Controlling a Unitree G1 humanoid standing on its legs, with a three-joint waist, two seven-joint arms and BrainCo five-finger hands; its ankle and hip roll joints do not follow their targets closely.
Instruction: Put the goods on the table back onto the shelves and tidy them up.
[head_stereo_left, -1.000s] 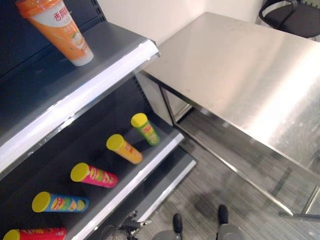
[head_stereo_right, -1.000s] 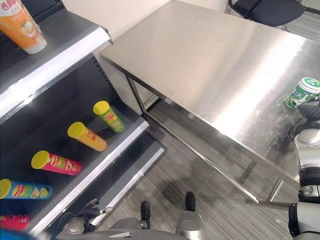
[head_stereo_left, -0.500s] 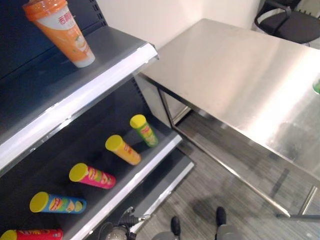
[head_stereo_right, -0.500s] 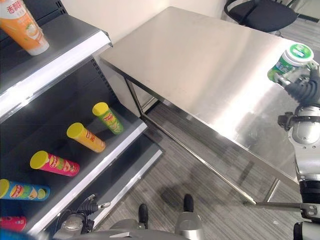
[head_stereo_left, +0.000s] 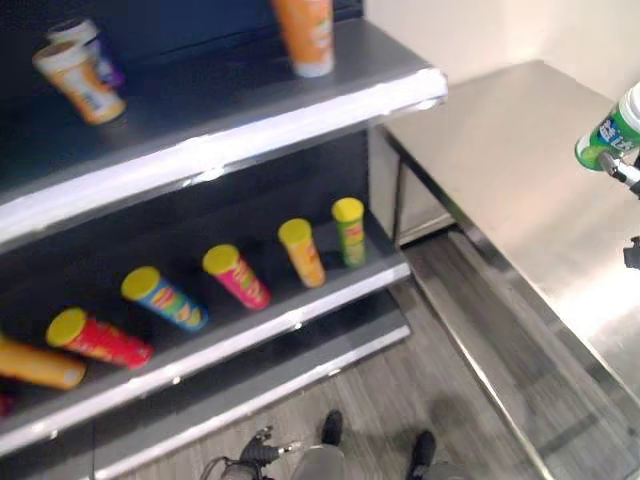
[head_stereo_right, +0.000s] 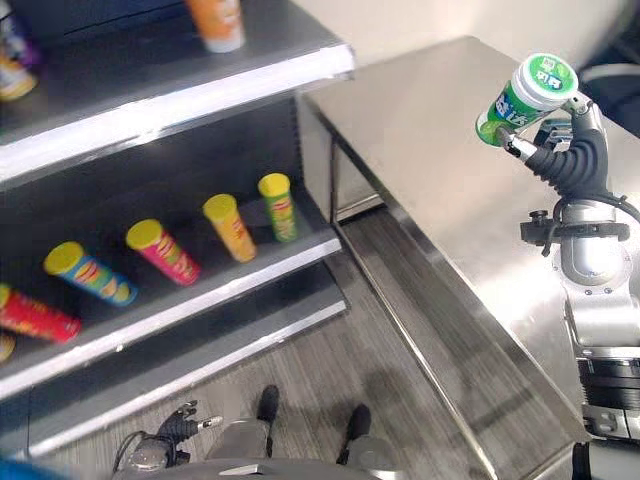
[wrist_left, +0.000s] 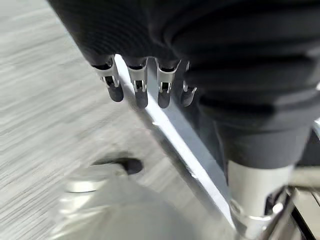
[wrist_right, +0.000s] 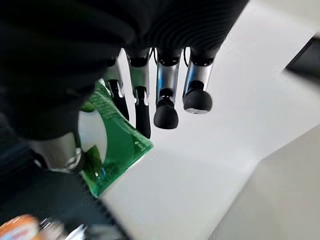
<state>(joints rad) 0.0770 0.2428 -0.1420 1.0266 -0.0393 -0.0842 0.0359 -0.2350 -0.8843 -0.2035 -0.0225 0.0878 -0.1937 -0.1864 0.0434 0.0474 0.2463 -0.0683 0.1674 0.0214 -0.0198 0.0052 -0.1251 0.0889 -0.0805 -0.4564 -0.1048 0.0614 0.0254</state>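
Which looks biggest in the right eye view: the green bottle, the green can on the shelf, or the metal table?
1. Metal table, by far.
2. Green bottle in the right hand looks bigger than the green can; the bottle may be nearer the camera.

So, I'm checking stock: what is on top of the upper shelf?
On the upper shelf stand an orange cup near its front edge and two smaller cups further left. The shelf's far left runs out of view.
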